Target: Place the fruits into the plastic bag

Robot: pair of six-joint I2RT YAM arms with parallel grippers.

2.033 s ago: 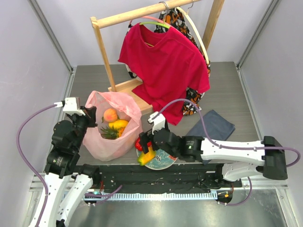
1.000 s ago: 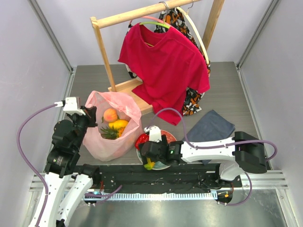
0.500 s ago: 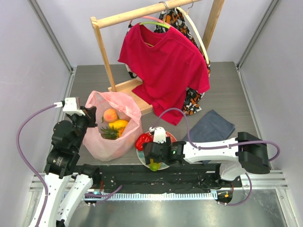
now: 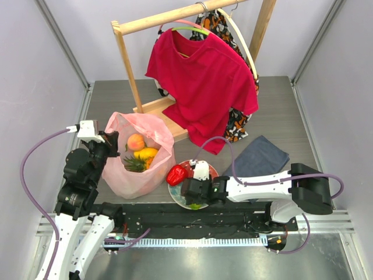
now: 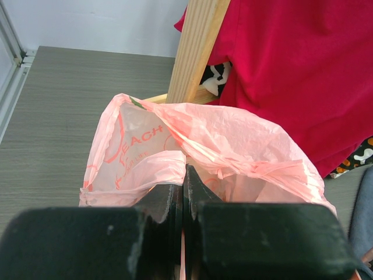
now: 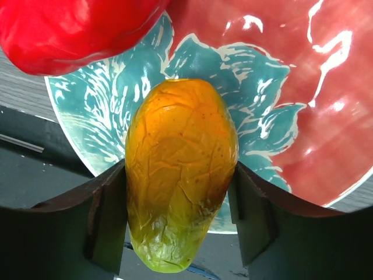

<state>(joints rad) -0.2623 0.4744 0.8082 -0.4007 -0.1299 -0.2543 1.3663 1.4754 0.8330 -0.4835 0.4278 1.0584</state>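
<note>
Over the plate point(image 6: 315, 116), the right gripper point(image 6: 182, 224) is clamped on a mango point(image 6: 180, 169). One of its fingers point(image 6: 108, 221) presses on each side of the fruit. The mango is orange on top and green at the low end. I cannot tell if it has come off the plate yet. A red pepper point(image 6: 70, 29) sits just beside it, at the plate's edge, on the side where the bag is.

Over on the left, the left gripper point(image 5: 184, 192) is pinched tight on the rim of the bag point(image 5: 233, 140). That holds the mouth of the bag up and open. From above you can see a peach point(image 4: 136, 142), a yellow fruit point(image 4: 145, 153) and a pineapple point(image 4: 133, 165) inside it.

I think the job now is to carry the mango into the bag. The mango looks shiny, so it may slip. The grip should be firm and the move slow. It would be best to lift straight up first, so the fingers do not bump the pepper and roll it off the plate. Then go high over the pepper and across to the open mouth. The bag is thin and floppy, so the fruit should come down in the middle, not on the rim. Let go low, close to the fruit inside, so nothing bounces out. The left gripper should hold on the whole time.
</note>
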